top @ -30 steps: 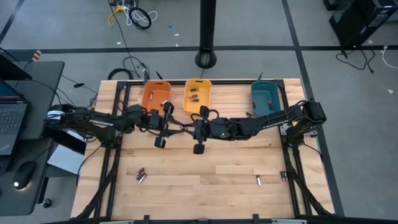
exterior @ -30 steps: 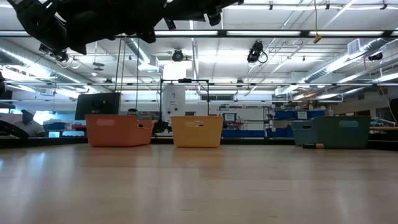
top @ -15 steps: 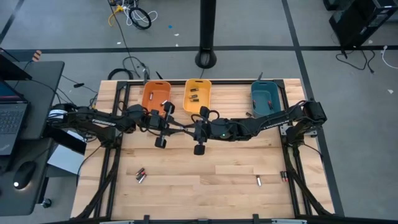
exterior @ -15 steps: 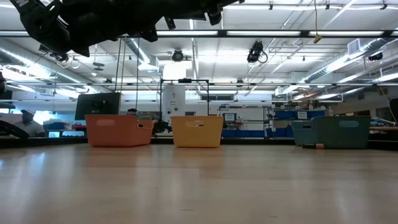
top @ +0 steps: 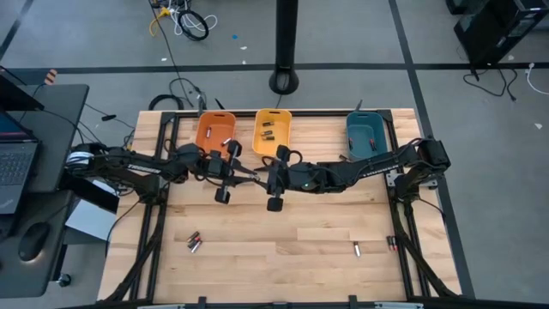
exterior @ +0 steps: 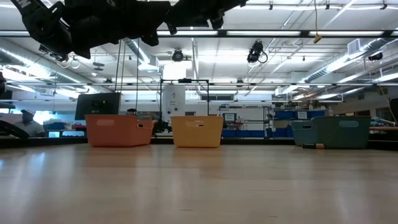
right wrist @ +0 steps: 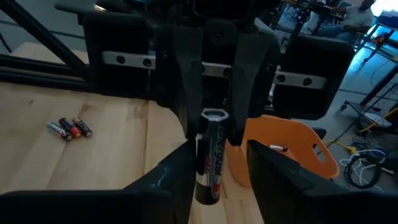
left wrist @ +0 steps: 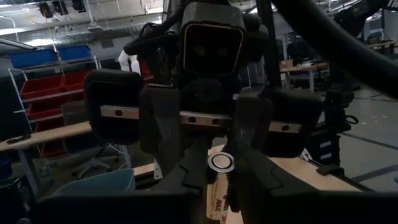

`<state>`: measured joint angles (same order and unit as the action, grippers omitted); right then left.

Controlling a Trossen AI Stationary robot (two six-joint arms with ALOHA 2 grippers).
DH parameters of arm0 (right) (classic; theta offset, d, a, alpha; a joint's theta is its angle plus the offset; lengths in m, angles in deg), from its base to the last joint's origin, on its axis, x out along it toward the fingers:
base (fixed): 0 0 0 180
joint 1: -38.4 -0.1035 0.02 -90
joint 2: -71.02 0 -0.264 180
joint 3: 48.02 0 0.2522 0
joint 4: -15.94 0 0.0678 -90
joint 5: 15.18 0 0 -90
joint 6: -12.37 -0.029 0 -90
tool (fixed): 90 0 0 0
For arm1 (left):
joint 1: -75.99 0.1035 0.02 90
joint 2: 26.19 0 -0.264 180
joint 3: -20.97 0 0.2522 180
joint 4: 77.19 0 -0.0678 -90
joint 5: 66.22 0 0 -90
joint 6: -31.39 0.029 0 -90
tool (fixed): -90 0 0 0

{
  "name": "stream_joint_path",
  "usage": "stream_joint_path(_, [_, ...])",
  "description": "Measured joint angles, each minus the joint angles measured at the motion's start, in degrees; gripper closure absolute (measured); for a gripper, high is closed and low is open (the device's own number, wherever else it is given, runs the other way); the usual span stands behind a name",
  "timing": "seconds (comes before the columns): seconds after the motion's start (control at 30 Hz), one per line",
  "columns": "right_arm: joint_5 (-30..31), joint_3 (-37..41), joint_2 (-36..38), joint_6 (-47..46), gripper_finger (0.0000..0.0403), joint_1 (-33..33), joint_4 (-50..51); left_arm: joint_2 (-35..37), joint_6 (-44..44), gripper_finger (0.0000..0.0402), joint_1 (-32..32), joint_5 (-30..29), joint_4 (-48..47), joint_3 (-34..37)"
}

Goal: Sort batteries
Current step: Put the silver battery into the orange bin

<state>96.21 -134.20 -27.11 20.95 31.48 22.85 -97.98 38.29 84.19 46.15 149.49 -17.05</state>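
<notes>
Batteries like this dark cell (right wrist: 209,155) are probably light, rigid and slick-skinned, so a firm pinch across the middle of the barrel should suit best. It hangs upright in mid-air above the table's middle, just in front of the yellow bin (top: 214,133). The left hand (right wrist: 213,127) clamps its upper part, while the right hand (left wrist: 222,171) stands slack and parted around its lower end.

You've got one dark battery (right wrist: 209,155) end-on between both jaws; loose batteries (top: 194,241) lie on the bench
</notes>
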Motion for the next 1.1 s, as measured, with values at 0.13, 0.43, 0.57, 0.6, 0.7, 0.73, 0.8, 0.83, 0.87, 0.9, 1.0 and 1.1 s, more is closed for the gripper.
stream_joint_path(0.13, [1.97, 0.00, 0.00, 0.00, 0.0227, -0.02, 0.92, 0.02, -0.01, 0.0346, 0.48, -0.20, 0.15, 0.00])
stream_joint_path(0.43, [2.17, 0.00, 0.00, -1.42, 0.0186, 1.13, 7.34, 0.17, -2.48, 0.0346, 4.27, -0.26, 0.54, 0.01])
stream_joint_path(0.57, [3.80, 0.02, 0.00, -2.75, 0.0179, 1.61, 10.93, 0.17, -5.53, 0.0346, 8.26, -0.35, 0.34, 0.02])
stream_joint_path(0.6, [4.12, 0.04, 0.00, -3.09, 0.0179, 1.72, 11.54, 0.17, -6.18, 0.0346, 9.46, 0.06, 0.13, 0.02])
stream_joint_path(0.7, [4.29, 0.04, 0.00, -4.03, 0.0180, 1.81, 12.95, 0.24, -8.25, 0.0346, 13.08, 1.28, -0.78, 0.02])
stream_joint_path(0.73, [4.29, 0.04, 0.00, -4.31, 0.0181, 1.79, 13.46, 0.28, -8.69, 0.0346, 14.48, 1.57, -1.44, 0.02])
stream_joint_path(0.8, [4.29, 0.05, 0.00, -5.24, 0.0182, 1.79, 14.78, 0.77, -9.03, 0.0346, 17.62, 1.92, -4.09, 0.02])
stream_joint_path(0.83, [4.29, 0.07, 0.00, -5.81, 0.0182, 1.79, 15.29, 1.11, -9.07, 0.0346, 19.38, 1.92, -5.76, 0.00])
stream_joint_path(0.87, [4.29, 0.07, 0.00, -6.36, 0.0182, 1.77, 15.85, 1.49, -9.10, 0.0346, 21.15, 1.97, -8.26, -0.31])
stream_joint_path(0.9, [4.28, 0.07, 0.00, -6.91, 0.0182, 1.77, 16.51, 2.02, -9.28, 0.0346, 22.94, 2.05, -11.32, -0.80])
stream_joint_path(1.0, [4.27, 0.38, 0.00, -8.62, 0.0181, 1.77, 18.08, 3.71, -8.93, 0.0346, 28.18, 2.58, -23.02, -3.55])
stream_joint_path(1.1, [4.27, 1.89, 0.00, -9.31, 0.0182, 1.77, 18.15, 4.07, -6.45, 0.0346, 33.04, 1.27, -38.97, -7.89])
